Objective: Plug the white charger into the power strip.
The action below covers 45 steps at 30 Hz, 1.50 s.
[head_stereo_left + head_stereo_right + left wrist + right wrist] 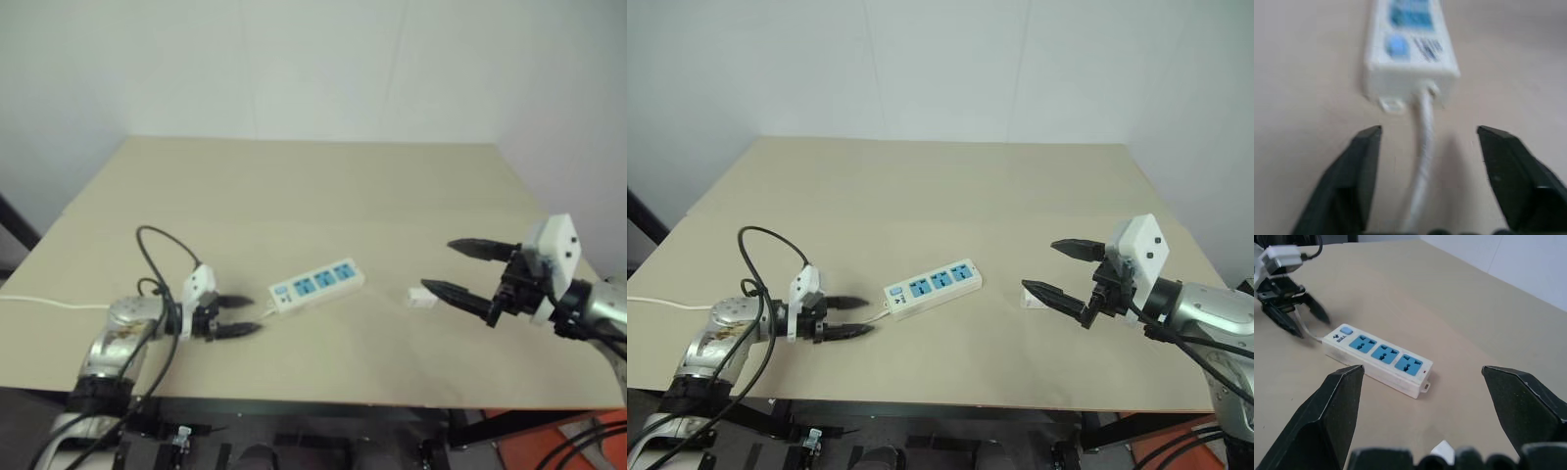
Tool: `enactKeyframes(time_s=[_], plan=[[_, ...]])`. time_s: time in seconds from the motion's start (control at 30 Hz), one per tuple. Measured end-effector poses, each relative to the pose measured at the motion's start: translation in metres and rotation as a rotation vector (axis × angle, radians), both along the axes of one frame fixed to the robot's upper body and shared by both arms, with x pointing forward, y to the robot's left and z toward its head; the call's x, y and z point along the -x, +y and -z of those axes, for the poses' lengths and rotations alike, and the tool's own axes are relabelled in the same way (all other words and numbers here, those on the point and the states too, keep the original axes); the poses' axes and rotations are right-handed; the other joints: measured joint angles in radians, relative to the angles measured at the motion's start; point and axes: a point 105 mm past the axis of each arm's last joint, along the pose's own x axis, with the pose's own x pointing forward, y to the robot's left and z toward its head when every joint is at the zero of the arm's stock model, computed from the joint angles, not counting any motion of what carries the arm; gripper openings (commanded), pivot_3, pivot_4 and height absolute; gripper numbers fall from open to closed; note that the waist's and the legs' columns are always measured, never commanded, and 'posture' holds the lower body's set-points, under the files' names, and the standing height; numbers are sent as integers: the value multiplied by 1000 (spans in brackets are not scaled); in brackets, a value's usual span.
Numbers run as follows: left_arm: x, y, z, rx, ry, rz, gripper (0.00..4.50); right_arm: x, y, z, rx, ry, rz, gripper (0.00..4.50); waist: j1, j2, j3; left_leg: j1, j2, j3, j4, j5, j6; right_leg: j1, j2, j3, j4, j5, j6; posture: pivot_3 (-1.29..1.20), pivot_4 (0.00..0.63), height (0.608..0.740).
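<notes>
1. Nearest the camera, a beige table [950, 186] held everything.
2. The left gripper [854, 316] stood spread and empty astride the thin cord [1422, 161].
3. The right gripper [1055, 269] gaped wide beside the white charger [421, 297].
4. Between them lay the power strip [933, 287], marked "BULL".
5. Plain white walls [940, 69] stood behind.

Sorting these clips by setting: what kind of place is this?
Probably a lab or test room, not a home: a bare tan table against plain white walls, with just a power strip and a small white charger laid out on it.
</notes>
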Motion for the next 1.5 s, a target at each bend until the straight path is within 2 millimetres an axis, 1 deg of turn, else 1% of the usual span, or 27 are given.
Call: enactKeyframes(time_s=[0.03, 0.07, 0.13, 0.2, 0.3, 0.37, 0.47, 0.53, 0.67, 0.73, 0.9, 1.2, 1.3, 1.37, 1.5], plan=[[-6, -6, -8, 35, -52, -14, 4463, 0, 1, 0, -2, 1, -4, 4500, 1, 0, 0, 0, 0, 0, 0, 0, 0, 0, 0, 0, 0, 2, -2, 0, 150, 740], [-11, -12, -15, 62, -105, -27, 4463, -1, 2, 0, -5, -1, -5, 4500, 3, 0, 0, 0, 0, 0, 0, 0, 0, 0, 0, 0, 0, 3, -4, 0, 150, 740], [-19, -23, -21, 105, -176, -35, 4463, -1, 3, -2, -10, -10, -8, 4500, 8, 0, 0, 0, -1, 0, 0, 0, 0, 0, 0, 0, 0, 3, -5, 0, 150, 740], [-22, -30, -12, 107, -177, -20, 4463, -2, 3, -2, -15, -12, -1, 4500, 4, 0, 0, 1, 0, 0, 0, 0, 0, 0, 0, 0, 0, 3, -5, 0, 150, 740], [-22, -35, 10, 62, -120, 11, 4463, -2, 3, -2, -18, -15, 5, 4500, 1, 0, 0, 1, 0, 0, 0, 0, 0, 0, 0, 0, 0, 3, -5, 0, 150, 740], [-24, -40, 11, 59, -132, 32, 4463, -2, 4, -3, -18, -19, 7, 4500, 2, 0, 0, 1, 0, 0, 0, 0, 0, 0, 0, 0, 0, 3, -5, 0, 150, 740], [-27, -41, 10, 47, -147, 39, 4463, -2, 5, -3, -16, -25, 7, 4500, 2, 0, 0, 1, 0, 0, 0, 0, 0, 1, 0, 0, 0, 3, -4, 0, 150, 740], [-28, -45, 11, 50, -152, 51, 4463, -2, 5, -4, -16, -27, 9, 4500, 3, 0, 0, 1, -1, 0, 0, 0, 0, 1, 0, 0, 0, 3, -4, 0, 150, 740], [-27, -51, 13, 65, -155, 68, 4463, -1, 7, -4, -14, -31, 3, 4500, 6, 0, -1, 2, -1, 0, 0, 0, 0, 2, 0, 0, 0, 2, -2, 0, 150, 740], [-25, -53, 17, 71, -136, 73, 4463, 0, 8, -5, -13, -34, -1, 4500, 7, 0, -1, 1, -1, 0, 0, 0, 0, 1, 0, 0, 0, 1, -2, 0, 150, 740], [-21, -51, 27, 47, -104, 76, 4463, 0, 8, -4, -14, -31, -5, 4500, 5, 0, -1, 0, 0, 0, 0, 0, 0, 0, 0, 0, 0, 2, -3, 0, 150, 740], [-20, -50, 31, 19, -123, 79, 4463, 1, 13, -2, -23, -17, -28, 4500, 6, 0, -1, 1, 0, 0, 0, 0, 0, 0, 0, 0, 0, 1, -2, 0, 150, 740], [-20, -48, 34, 20, -133, 78, 3868, 0, 14, -2, -23, -16, -31, 4500, 4, 0, -2, 2, 0, 0, 0, 0, 0, 1, 0, 0, 0, 1, -1, 0, 150, 740], [-19, -49, 37, 23, -135, 89, 3293, 0, 14, -2, -21, -12, -36, 4500, 3, 2, -5, 3, 0, 0, 0, 0, 0, 2, 0, 0, 0, -1, 2, 0, 150, 740], [-18, -50, 38, 25, -129, 116, 3288, -7, 16, 3, 20, 17, -58, 4500, -2, 5, -8, 3, 0, 1, 0, 0, 0, 2, 0, 1, 0, -1, 3, 0, 150, 740]])
